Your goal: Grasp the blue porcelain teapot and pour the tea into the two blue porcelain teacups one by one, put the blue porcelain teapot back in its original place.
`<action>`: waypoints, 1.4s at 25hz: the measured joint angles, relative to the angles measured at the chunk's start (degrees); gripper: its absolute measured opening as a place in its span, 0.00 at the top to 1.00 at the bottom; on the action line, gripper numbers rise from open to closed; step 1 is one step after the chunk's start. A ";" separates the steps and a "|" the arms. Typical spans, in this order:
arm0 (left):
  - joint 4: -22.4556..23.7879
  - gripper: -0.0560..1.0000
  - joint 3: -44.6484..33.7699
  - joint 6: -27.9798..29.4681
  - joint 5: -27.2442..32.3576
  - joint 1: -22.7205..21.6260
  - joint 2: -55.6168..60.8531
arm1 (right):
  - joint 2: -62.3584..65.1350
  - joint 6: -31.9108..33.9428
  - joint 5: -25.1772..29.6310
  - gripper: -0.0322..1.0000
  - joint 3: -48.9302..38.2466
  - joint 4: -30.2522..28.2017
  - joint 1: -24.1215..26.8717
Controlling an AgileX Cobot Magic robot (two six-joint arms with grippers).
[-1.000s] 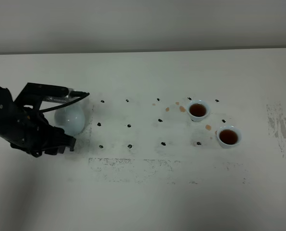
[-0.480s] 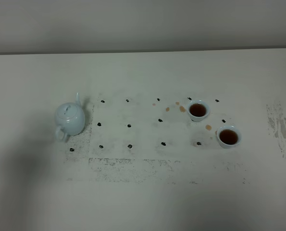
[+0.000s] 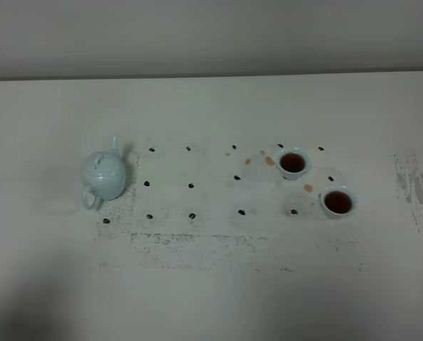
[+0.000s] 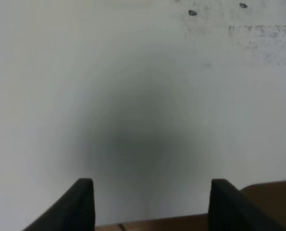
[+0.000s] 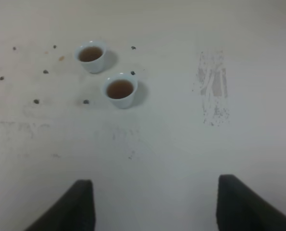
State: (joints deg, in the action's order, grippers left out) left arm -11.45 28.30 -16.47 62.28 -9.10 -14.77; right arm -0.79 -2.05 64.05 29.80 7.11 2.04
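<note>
The blue porcelain teapot (image 3: 102,176) stands upright at the left of the table, lid on, with nothing touching it. The two blue porcelain teacups hold brown tea: one (image 3: 293,163) further back, the other (image 3: 338,202) nearer and to its right. The right wrist view also shows both cups, one (image 5: 91,55) behind the other (image 5: 120,89). Neither arm appears in the high view. My left gripper (image 4: 150,204) is open over bare table above its own shadow. My right gripper (image 5: 155,204) is open and empty, well short of the cups.
Black dot marks (image 3: 191,185) form a grid between teapot and cups. Small brown tea spots (image 3: 269,160) lie near the cups. Scuffed grey patches (image 3: 413,186) mark the table's right side and front middle.
The left arm, which stood at the teapot one second ago, has withdrawn out of the high view. The teapot stays in place on the table.
</note>
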 joint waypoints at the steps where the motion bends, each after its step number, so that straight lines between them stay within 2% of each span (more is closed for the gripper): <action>1: -0.63 0.47 -0.55 0.06 0.11 0.00 1.53 | 0.00 0.00 0.00 0.46 0.00 0.06 0.00; 6: -3.75 0.47 -1.45 -2.15 0.16 0.59 7.04 | 0.00 0.00 0.00 0.46 0.00 0.17 0.00; 11: -3.76 0.47 -1.45 -2.60 0.16 2.70 9.12 | 0.00 0.00 0.00 0.46 0.00 0.17 0.00; 18: -3.32 0.47 -1.45 -2.66 0.21 3.30 14.49 | 0.00 0.00 0.00 0.46 0.00 1.18 0.00; 25: -2.88 0.47 -1.51 -2.66 0.21 8.33 15.06 | 0.00 0.00 0.00 0.46 0.00 1.22 0.00; 35: -2.83 0.47 -1.85 -2.66 0.21 8.76 15.06 | 0.00 0.00 -0.02 0.46 0.00 1.24 0.00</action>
State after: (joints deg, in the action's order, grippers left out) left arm -14.28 26.45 -19.13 62.49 -0.35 0.29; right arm -0.79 -2.05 64.03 29.80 8.35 2.04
